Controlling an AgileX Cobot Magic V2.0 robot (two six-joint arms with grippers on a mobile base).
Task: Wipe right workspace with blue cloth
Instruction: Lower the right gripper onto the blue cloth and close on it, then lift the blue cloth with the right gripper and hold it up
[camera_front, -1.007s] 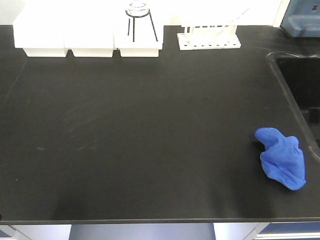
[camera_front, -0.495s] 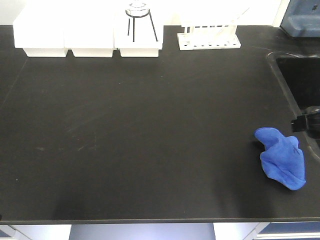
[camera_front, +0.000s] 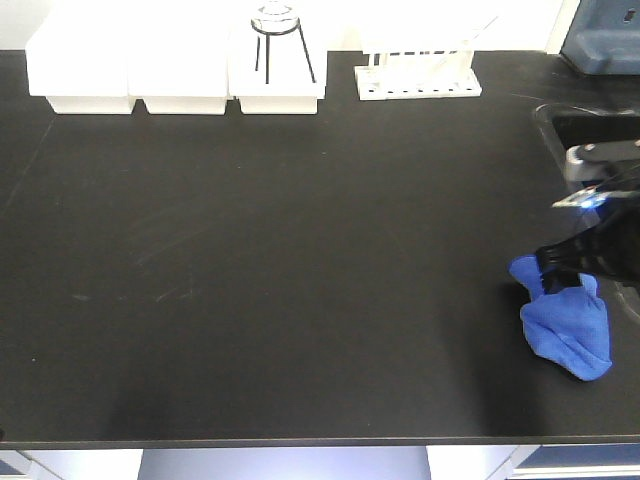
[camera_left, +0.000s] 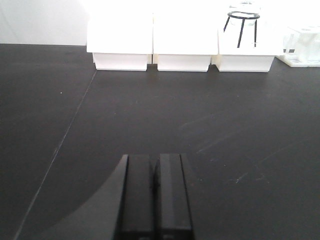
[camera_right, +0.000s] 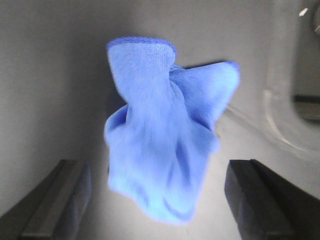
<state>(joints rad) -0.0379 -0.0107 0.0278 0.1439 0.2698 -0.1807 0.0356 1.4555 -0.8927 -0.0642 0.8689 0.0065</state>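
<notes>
The blue cloth (camera_front: 567, 330) lies bunched on a black benchtop (camera_front: 300, 250) near its right front corner, beside the sink. My right gripper (camera_front: 562, 272) reaches in from the right and hangs over the cloth's upper end. In the right wrist view the right gripper (camera_right: 155, 170) is open, its two dark fingers (camera_right: 55, 200) standing wide on either side of the cloth (camera_right: 160, 145) without touching it. My left gripper (camera_left: 154, 159) is shut on nothing, low over bare bench. The right workspace is in view.
Three white bins (camera_front: 130, 70) line the back edge, with a glass vessel on a black tripod (camera_front: 278, 40) on the third. A white tube rack (camera_front: 418, 75) stands to their right. A sink (camera_front: 600, 150) is sunk into the bench at the right.
My right arm has come in from the right edge and now hangs over the cloth's upper end. The cloth itself has not moved.
</notes>
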